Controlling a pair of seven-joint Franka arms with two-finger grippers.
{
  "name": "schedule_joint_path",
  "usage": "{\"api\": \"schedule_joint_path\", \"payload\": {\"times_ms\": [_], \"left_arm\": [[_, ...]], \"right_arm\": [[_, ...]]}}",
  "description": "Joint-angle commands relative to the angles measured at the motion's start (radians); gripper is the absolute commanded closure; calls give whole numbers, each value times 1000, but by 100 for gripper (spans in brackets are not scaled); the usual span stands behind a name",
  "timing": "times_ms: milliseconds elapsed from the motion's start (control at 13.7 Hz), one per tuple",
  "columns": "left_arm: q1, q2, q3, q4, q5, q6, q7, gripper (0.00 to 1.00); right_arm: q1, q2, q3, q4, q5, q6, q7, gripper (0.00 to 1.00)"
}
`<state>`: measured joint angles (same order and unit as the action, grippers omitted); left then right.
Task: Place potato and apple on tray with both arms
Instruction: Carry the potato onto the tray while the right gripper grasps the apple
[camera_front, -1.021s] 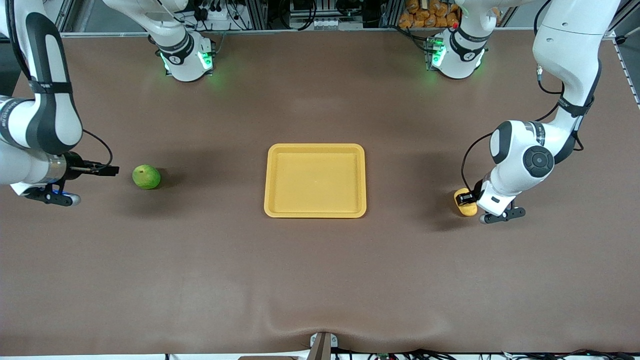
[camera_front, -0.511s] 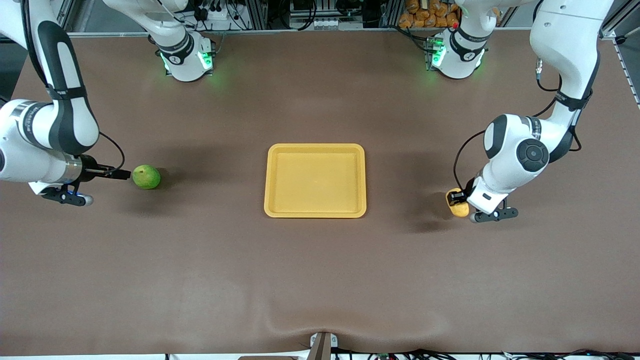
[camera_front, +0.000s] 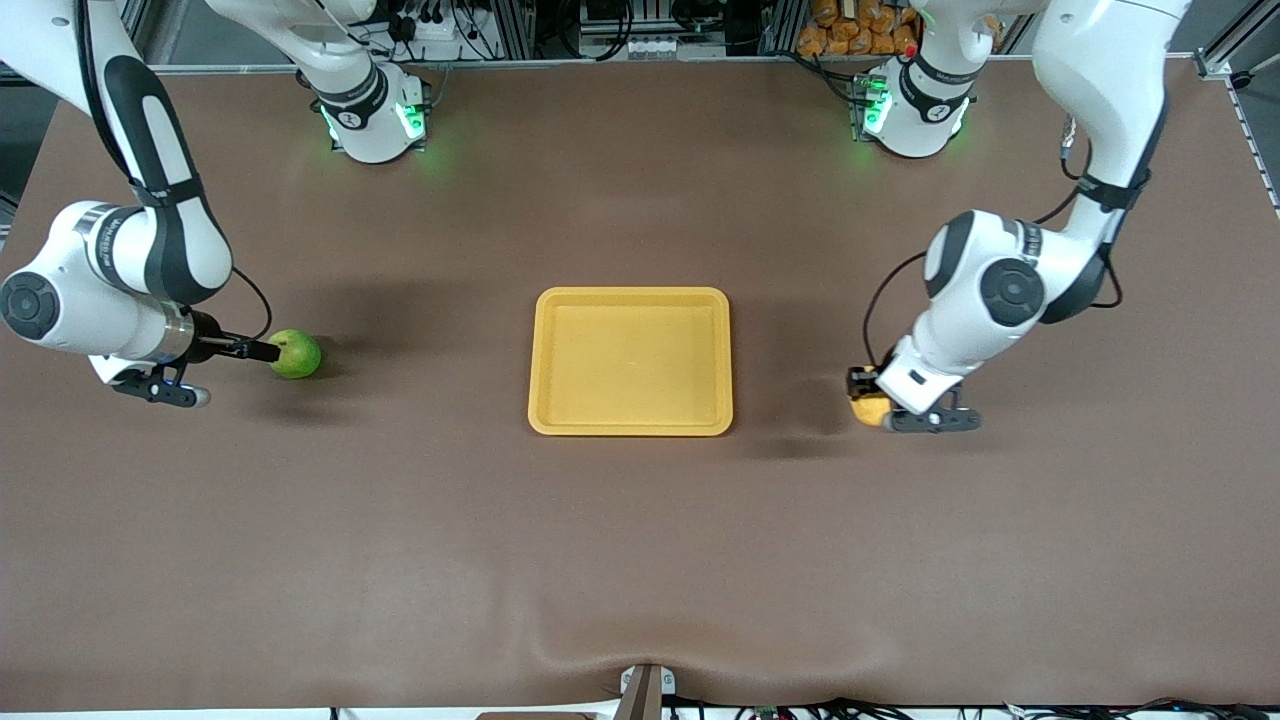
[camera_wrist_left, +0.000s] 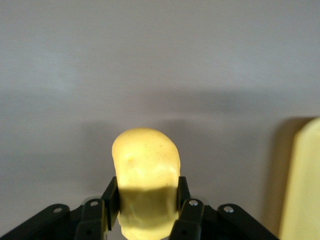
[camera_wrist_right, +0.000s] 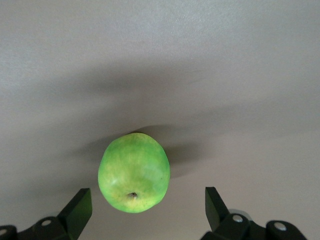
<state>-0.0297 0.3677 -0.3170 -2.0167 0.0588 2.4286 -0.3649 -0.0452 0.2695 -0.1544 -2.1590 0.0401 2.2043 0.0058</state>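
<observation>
Both arms have shifted toward the tray over the past second: the left gripper has carried the potato from the left arm's end of the table inward, and the right gripper has narrowed the gap to the apple. The left arm bends sharply at the elbow, its wrist angled down, and holds the potato over bare table at about 3 o'clock from the tray. The right arm points its gripper nearly straight down, its fingertips still above the apple, which rests on the table at about 9 o'clock from the tray, well apart from it. The left wrist view shows what the front view hides: the left gripper has its jaws clamped on both sides of the potato, with the tray's edge in sight. The right wrist view shows the right gripper with jaws spread wide, above the apple without touching it.
</observation>
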Motion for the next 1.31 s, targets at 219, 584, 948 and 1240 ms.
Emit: {"api": "schedule_joint_path", "payload": {"times_ms": [219, 584, 948, 1240], "left_arm": [[-153, 42, 4, 143, 3, -98, -45, 100], [-275, 140, 4, 248, 99, -99, -193, 100], [-398, 230, 16, 331, 124, -99, -368, 100], [-418, 269, 16, 332, 207, -99, -457, 100]], "right_arm": [[19, 11, 6, -55, 70, 77, 10, 0], [27, 42, 6, -119, 73, 210, 8, 0], [51, 62, 6, -131, 73, 247, 8, 43], [61, 45, 7, -122, 73, 203, 8, 85]]}}
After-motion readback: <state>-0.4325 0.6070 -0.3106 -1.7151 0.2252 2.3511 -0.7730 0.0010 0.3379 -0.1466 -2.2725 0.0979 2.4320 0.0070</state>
